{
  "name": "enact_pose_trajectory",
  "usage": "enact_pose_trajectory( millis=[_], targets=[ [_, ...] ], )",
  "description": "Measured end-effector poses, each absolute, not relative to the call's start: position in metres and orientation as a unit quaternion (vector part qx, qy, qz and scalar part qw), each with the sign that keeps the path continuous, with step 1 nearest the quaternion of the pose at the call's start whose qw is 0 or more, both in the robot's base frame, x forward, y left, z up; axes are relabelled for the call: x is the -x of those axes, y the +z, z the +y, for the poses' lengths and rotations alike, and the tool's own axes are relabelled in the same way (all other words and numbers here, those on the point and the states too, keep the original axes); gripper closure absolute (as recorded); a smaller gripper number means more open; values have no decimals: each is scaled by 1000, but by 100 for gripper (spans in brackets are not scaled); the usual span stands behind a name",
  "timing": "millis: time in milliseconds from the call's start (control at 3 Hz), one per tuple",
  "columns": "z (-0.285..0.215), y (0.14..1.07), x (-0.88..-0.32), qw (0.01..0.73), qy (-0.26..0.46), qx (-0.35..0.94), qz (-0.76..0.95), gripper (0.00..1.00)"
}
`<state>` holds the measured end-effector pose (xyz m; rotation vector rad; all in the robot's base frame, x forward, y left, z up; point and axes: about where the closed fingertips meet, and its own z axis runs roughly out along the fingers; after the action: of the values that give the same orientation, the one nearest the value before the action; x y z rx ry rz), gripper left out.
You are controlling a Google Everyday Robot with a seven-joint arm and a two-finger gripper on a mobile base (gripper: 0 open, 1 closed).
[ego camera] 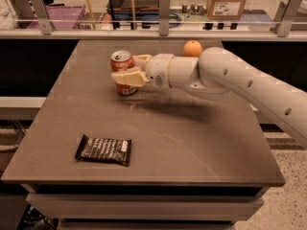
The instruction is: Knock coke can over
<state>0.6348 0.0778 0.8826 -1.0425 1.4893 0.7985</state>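
Note:
The coke can (121,60) stands upright at the back left of the brown table (192,143). It is red-orange with a silver top. My gripper (125,68) reaches in from the right on the white arm (230,78) and sits right at the can, partly in front of its lower half. The can's lower body is partly hidden by the gripper.
A round orange fruit (192,48) sits at the table's back edge, just behind the arm. A flat black snack wrapper (103,150) lies near the front left corner. A rail with metal posts (164,8) runs behind the table.

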Motion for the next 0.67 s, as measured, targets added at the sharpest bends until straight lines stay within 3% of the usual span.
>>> enact_pose_trajectory(
  millis=[667],
  targets=[
    [66, 887, -637, 540, 331, 444, 634, 100]
  ],
)
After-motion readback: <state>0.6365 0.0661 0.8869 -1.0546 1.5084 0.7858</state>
